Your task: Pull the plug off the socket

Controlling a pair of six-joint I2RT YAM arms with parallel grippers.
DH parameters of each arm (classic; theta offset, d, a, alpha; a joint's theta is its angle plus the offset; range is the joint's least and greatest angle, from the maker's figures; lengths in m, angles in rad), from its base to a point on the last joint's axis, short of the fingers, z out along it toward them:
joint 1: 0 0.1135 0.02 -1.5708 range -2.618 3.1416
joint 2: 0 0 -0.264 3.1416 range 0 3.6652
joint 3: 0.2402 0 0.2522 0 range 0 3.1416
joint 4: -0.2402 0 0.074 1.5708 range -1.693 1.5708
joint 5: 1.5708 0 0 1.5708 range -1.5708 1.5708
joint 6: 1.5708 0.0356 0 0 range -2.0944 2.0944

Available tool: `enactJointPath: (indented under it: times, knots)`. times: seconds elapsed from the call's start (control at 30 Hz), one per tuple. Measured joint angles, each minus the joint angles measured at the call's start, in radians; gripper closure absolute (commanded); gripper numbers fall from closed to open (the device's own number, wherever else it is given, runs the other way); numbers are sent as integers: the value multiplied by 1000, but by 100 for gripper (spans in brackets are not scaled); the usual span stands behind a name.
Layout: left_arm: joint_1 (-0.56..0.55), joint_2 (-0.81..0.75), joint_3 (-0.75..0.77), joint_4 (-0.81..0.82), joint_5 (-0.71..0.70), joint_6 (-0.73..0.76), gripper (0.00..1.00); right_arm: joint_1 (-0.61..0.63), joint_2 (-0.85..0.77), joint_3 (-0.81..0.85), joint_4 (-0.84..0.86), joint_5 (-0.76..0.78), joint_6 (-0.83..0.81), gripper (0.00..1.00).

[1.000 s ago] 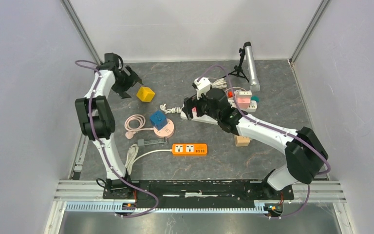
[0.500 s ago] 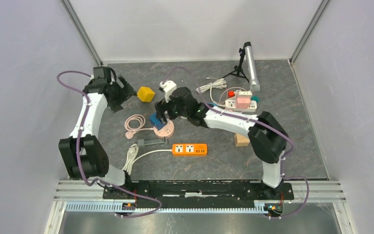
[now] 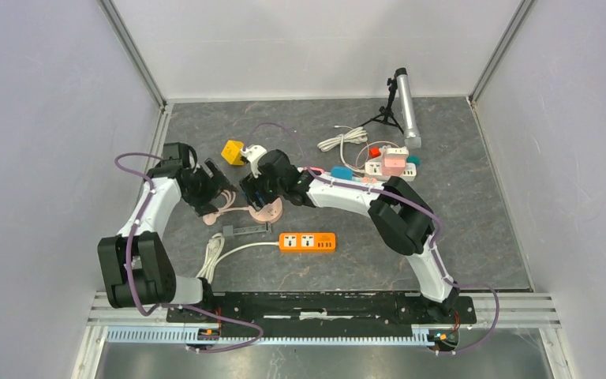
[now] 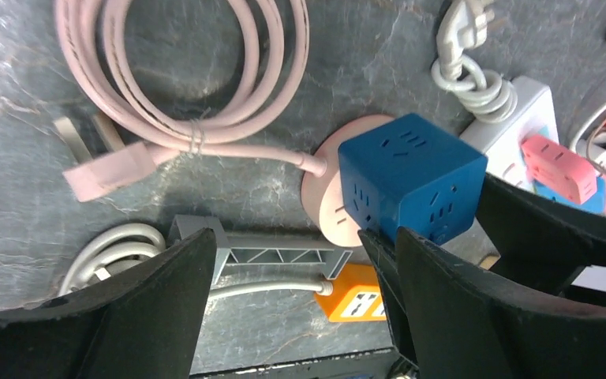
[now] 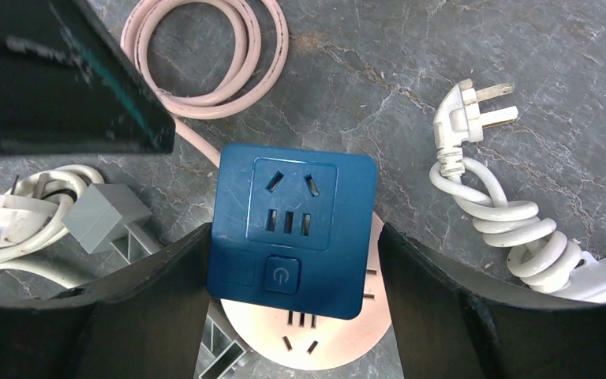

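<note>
Right tool (image 5: 293, 233) straddles blue cube plug (image 5: 284, 197) on pink socket (image 5: 319, 343); jaws open, just beside its sides

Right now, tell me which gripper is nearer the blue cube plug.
Right. The right gripper straddles the blue cube plug, a finger on each side. The left gripper sits off to one side, nearer the pink cord.

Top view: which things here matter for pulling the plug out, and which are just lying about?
In the job: blue cube plug, pink round socket, right gripper.
Lying about: yellow block, orange power strip, white power strip, silver tube on a tripod.
</note>
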Motion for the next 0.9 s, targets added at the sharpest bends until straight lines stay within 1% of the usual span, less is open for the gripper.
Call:
enactJointPath:
  times: [0.07,0.17,0.2,0.27,0.3,0.33,0.43,0.53,0.6,0.7,0.77,0.8,0.9]
  knots:
    - [0,-19,-47,27,36,-10,19,2,6,4,-5,8,-7,23]
    - [0,-23,-121,98,113,-39,26,5,8,5,-8,19,-18,30]
    - [0,-23,-152,128,139,-51,26,6,7,5,-8,22,-21,34]
    - [0,-23,-206,175,179,-73,29,10,7,5,-6,30,-29,49]
    - [0,-22,-230,192,195,-84,29,11,8,5,-5,34,-33,59]
    - [0,-21,-249,208,209,-94,29,13,8,5,-3,38,-34,64]
    - [0,-17,-299,282,261,-125,28,21,8,4,-3,72,-23,72]
    - [0,-14,-357,374,298,-170,30,28,6,-4,9,110,3,74]
    - [-2,-4,-379,413,316,-190,34,34,6,-5,11,130,19,76]
    - [-12,21,-383,452,330,-200,40,40,6,-5,10,158,41,81]
    - [-23,24,-384,469,327,-199,42,41,5,-5,8,165,54,80]
    - [-31,24,-384,476,322,-199,44,41,5,-5,8,167,59,78]
    - [-48,24,-385,493,301,-200,49,41,5,-5,6,170,69,61]
